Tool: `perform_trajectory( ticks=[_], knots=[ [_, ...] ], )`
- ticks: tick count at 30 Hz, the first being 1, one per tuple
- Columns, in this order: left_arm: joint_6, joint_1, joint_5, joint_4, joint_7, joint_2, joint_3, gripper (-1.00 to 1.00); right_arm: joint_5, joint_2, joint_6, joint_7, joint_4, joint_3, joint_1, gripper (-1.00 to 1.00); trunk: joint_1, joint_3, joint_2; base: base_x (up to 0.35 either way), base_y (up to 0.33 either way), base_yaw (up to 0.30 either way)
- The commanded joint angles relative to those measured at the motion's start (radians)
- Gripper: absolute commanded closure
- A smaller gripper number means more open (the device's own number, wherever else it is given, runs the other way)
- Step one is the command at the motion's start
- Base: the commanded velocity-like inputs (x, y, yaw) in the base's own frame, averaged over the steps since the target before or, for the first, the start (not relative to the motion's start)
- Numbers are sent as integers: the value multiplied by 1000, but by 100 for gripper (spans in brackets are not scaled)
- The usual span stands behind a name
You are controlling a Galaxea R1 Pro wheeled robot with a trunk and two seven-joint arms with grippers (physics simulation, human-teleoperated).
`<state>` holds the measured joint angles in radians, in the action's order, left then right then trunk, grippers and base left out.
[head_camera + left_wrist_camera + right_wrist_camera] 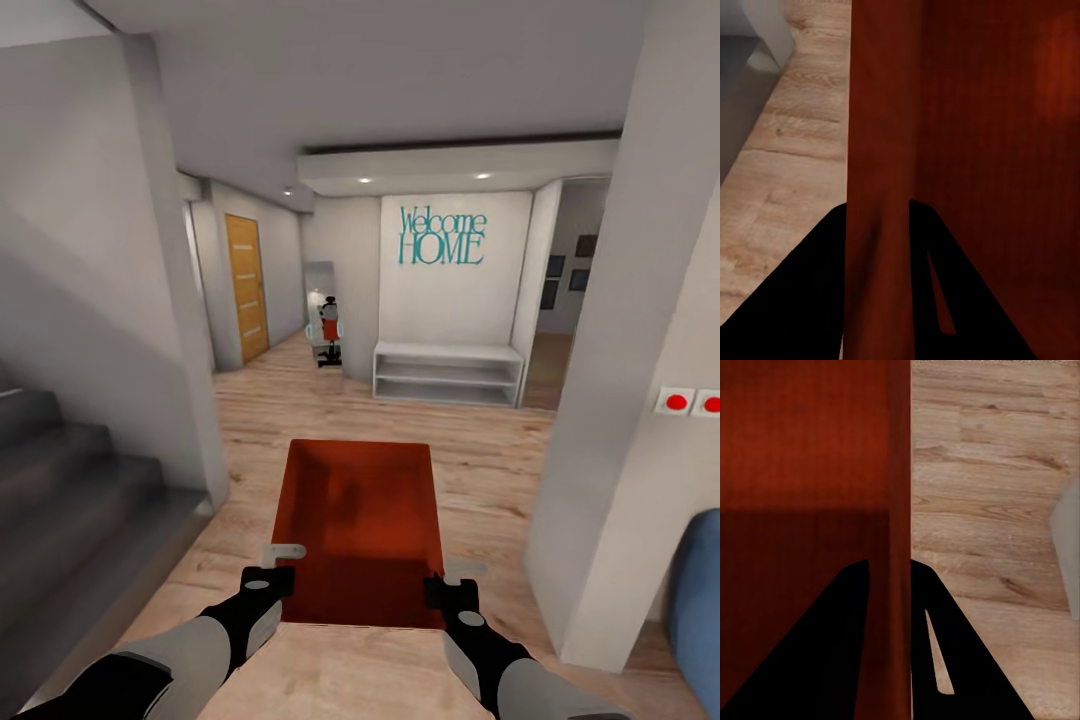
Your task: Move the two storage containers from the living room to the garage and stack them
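Robot carries one storage container (360, 530) out front over the wood floor (480, 450). Left gripper (283, 567) clamped on its left wall, right gripper (448, 583) on the right wall. Risk: thin-wall pinches slip w/ base jolts, or box clips the pillar (610, 400) in the hallway.

Smooth matt red-orange storage container (360, 520), light wood-plank floor (480, 460), glossy orange wooden door (247, 285)

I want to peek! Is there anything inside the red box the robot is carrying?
The red box looks empty: only its bare red bottom and walls show. The corner nearest the robot is shadowed, and the floor beneath is covered by the box.
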<state>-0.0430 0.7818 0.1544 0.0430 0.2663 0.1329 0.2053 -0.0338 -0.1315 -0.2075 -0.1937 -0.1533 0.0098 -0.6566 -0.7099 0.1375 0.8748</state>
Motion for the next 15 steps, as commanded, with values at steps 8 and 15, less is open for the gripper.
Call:
perform_trajectory(
  ticks=[8, 15],
  knots=[
    [-5, 1, 14, -3, 21, -18, -23, 100, -15, -1, -21, 4, -23, -33, -1, 100, -1, 2, 1, 325, 0, 0],
    [-5, 1, 14, -3, 21, -18, -23, 100, -15, -1, -21, 4, -23, -33, -1, 100, -1, 2, 1, 325, 0, 0]
  ],
)
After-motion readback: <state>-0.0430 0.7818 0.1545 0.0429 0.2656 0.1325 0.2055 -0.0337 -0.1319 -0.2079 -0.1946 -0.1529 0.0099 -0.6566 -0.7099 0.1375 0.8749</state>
